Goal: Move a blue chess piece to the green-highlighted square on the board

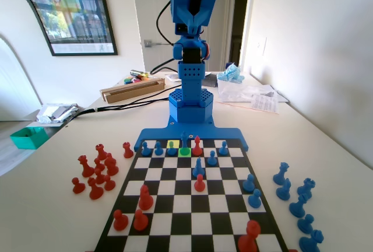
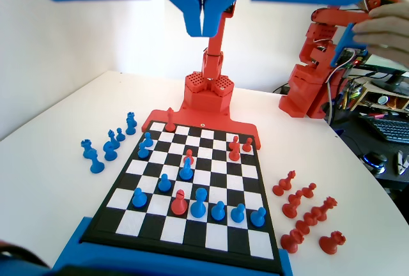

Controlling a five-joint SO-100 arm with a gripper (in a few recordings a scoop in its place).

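Note:
A slim blue chess piece (image 1: 185, 142) stands upright on the green-highlighted square (image 1: 185, 152), in the second row from the blue arm's base; in the wrist view this blue chess piece (image 2: 199, 202) stands beside a red pawn (image 2: 179, 202). A paler yellow-green square (image 1: 172, 144) lies just left of it in the fixed view. The board (image 1: 116, 205) (image 2: 108, 215) holds several more blue and red pieces. My gripper (image 1: 195, 13) (image 2: 203, 27) is raised high above the board's near rows. Its jaws are pressed together with nothing between them.
In the fixed view, several red pieces (image 1: 96, 173) stand off the board on the left and several blue pieces (image 1: 294, 199) on the right. A teal tray (image 1: 26, 137) is off the table, beyond its left edge; a cardboard box (image 1: 131, 88) and papers (image 1: 256, 97) lie further back on the table.

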